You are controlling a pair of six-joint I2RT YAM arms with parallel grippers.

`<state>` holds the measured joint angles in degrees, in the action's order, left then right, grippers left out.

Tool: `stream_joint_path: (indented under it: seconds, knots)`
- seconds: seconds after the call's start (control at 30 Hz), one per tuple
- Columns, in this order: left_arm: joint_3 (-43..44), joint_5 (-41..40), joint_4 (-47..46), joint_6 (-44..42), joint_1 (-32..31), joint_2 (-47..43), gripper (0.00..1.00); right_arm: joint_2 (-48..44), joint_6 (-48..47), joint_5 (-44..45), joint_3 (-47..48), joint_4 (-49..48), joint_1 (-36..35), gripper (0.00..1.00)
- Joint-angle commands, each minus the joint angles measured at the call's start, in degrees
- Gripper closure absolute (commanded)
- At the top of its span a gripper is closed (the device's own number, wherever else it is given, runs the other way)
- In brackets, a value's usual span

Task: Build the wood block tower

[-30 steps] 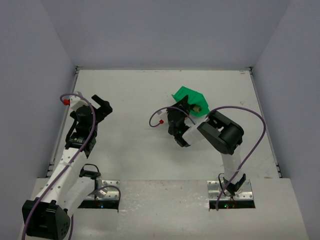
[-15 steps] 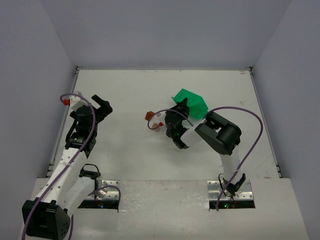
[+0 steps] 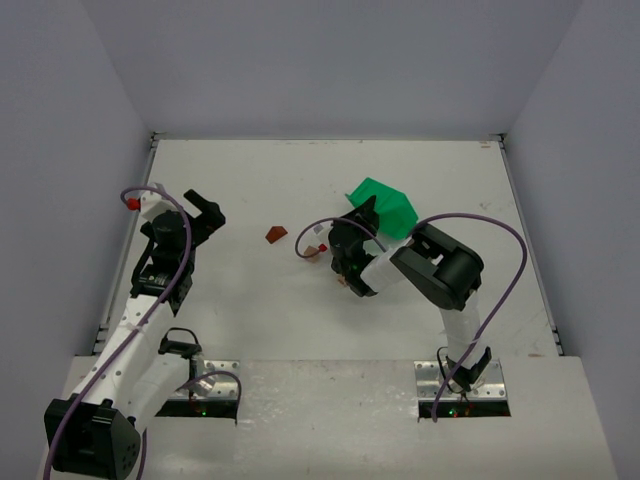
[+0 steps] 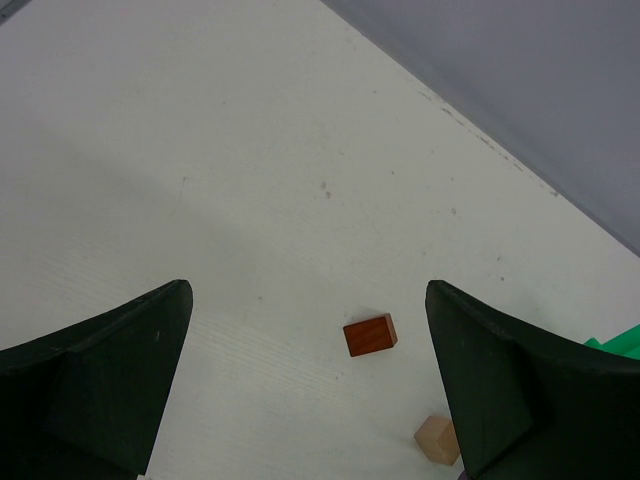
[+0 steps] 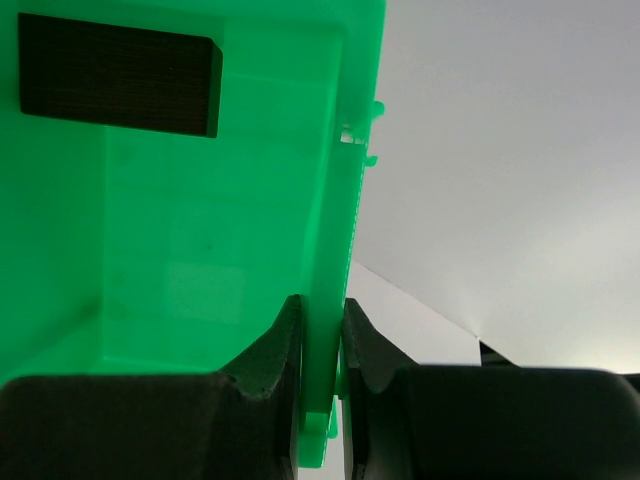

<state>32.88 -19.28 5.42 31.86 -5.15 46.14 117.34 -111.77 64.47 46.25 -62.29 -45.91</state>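
A reddish-brown block (image 3: pixel 276 234) lies on the white table, also in the left wrist view (image 4: pixel 370 334), with a light tan block (image 4: pixel 437 440) near it. My left gripper (image 3: pixel 205 215) is open and empty, left of these blocks, its jaws wide apart (image 4: pixel 308 292). My right gripper (image 3: pixel 362 218) is shut on the wall of the green plastic bin (image 3: pixel 388 205), which is tilted. In the right wrist view the jaws (image 5: pixel 322 330) pinch the bin's wall (image 5: pixel 335 200), and a dark brown block (image 5: pixel 118 74) lies inside the bin.
The table (image 3: pixel 250 180) is walled by grey panels at the back and sides. A purple cable (image 3: pixel 480 225) loops over the right arm, and a small red item (image 3: pixel 322 247) sits by the right wrist. A corner of the bin shows in the left wrist view (image 4: pixel 618 342).
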Motion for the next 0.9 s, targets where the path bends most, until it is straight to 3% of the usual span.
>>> stream_joint_path:
  seconds: [0.0, 0.23, 0.4, 0.6, 0.8, 0.87]
  knots:
    - [0.55, 0.15, -1.45, 0.31, 0.40, -0.46, 0.00, -2.71, -9.49, 1.33, 1.38, -0.03, 0.40, 0.95]
    - [0.51, 0.30, -1.37, 0.31, 0.40, -0.84, 0.00, -3.24, -10.51, 3.36, 1.59, -0.47, 1.17, 0.93]
    - [0.51, 0.46, -1.64, 0.31, 0.45, -0.66, 0.00, -2.36, -18.42, 1.84, 1.65, -12.53, -0.01, 0.95]
    - [0.60, 0.65, -1.73, 0.25, 0.40, -0.35, 0.00, -2.12, -19.10, 1.44, 1.47, -13.21, -0.06, 0.94]
    - [0.60, 0.47, -1.37, 0.22, 0.40, -0.85, 0.00, -3.09, -15.08, 0.10, 4.48, -12.90, 0.80, 0.93]
    - [0.60, 0.21, -1.24, 0.22, 0.40, -1.09, 0.00, -3.83, -9.55, -1.05, 7.56, -12.08, 3.00, 0.94]
